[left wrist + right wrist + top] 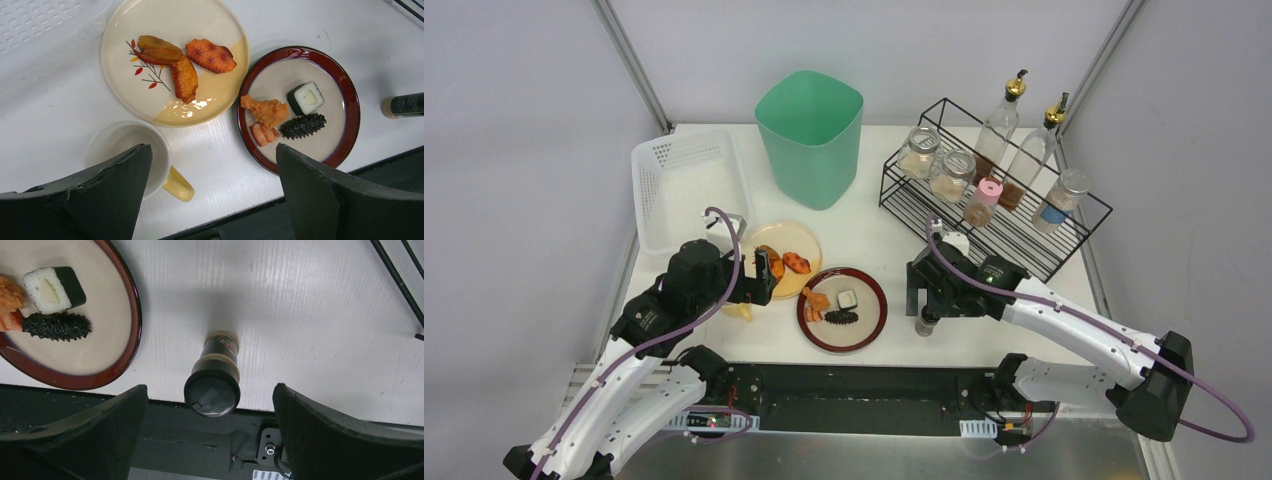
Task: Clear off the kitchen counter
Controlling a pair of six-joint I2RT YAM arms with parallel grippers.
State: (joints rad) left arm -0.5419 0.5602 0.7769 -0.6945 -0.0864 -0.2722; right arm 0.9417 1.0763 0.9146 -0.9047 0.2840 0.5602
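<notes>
Standing on white matte kitchen counter, small dark cylindrical black-capped bottle: probably light, rigid, slick, best taken mid-body; right gripper, left gripper both spread wide

On the counter, bin stands between basket, left, and rack, right.

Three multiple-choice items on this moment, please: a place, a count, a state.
1. Where does the dark bottle stand? A in the wire rack; B on the kitchen counter beside the red-rimmed plate; C in the green bin.
2. How many food pieces lie on that plate? A two; B six; C four.
3. The right hand is: A open, holding nothing; B shut on the bottle; C shut on a jar.
Key: B, bare counter surrounds it; C, four separate pieces show; A, its fingers stand wide apart.
</notes>
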